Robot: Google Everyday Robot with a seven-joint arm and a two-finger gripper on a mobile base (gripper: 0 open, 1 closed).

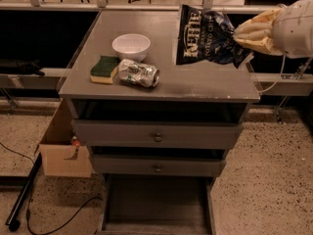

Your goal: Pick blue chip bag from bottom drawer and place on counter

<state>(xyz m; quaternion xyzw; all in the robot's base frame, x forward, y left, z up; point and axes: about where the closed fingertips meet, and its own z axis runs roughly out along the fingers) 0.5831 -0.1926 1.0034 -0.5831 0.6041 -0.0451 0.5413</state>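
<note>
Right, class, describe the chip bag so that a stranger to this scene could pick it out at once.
Start at the broad grey counter. Over its back right corner the gripper is shut on the blue chip bag. It alone is dark crinkled foil with white lettering, unlike the bowl, sponge and can to its left.

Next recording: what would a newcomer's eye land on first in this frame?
The blue chip bag stands out first. It is held up over the right rear of the counter by the gripper, which comes in from the right edge and is shut on the bag's side. Next come the bottom drawer, pulled out at the foot of the cabinet, and the white bowl, green sponge and crushed can grouped on the counter's left half.
</note>
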